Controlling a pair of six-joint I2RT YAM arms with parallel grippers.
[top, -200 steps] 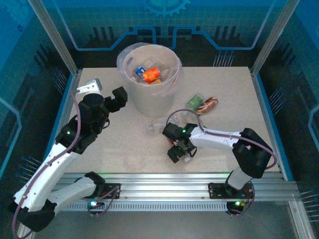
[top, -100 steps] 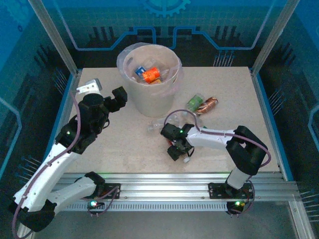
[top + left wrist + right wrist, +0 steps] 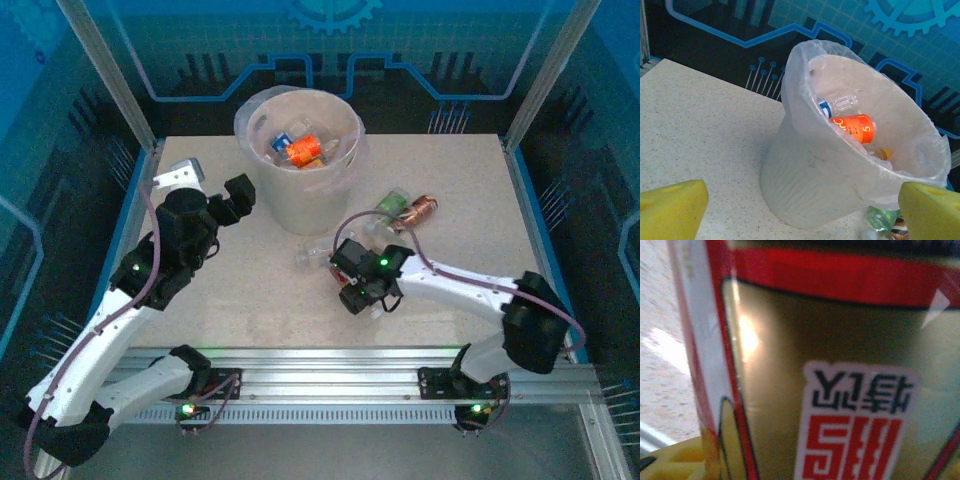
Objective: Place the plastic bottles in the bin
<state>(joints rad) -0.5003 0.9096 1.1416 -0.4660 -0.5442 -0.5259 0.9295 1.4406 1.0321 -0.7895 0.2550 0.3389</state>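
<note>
Red and olive-gold print crowds the right wrist view: a plastic bottle (image 3: 840, 365) close up, with a yellow pad (image 3: 670, 460) just below it. From above, the right gripper (image 3: 362, 292) sits low at mid-bench, toward the near edge; it pinches that bottle. The left gripper (image 3: 232, 200) is spread wide, left of the bin (image 3: 805, 175), which stands at the far edge. The left wrist view looks inside it at an orange-labelled bottle (image 3: 855, 127). The bench (image 3: 250, 290) is speckled beige, walled by blue panels (image 3: 400, 60). One bin and two arms are in view. At least four bottles lie loose: a green bottle (image 3: 391, 206), a copper bottle (image 3: 421, 210) and clear bottles (image 3: 313, 256).
</note>
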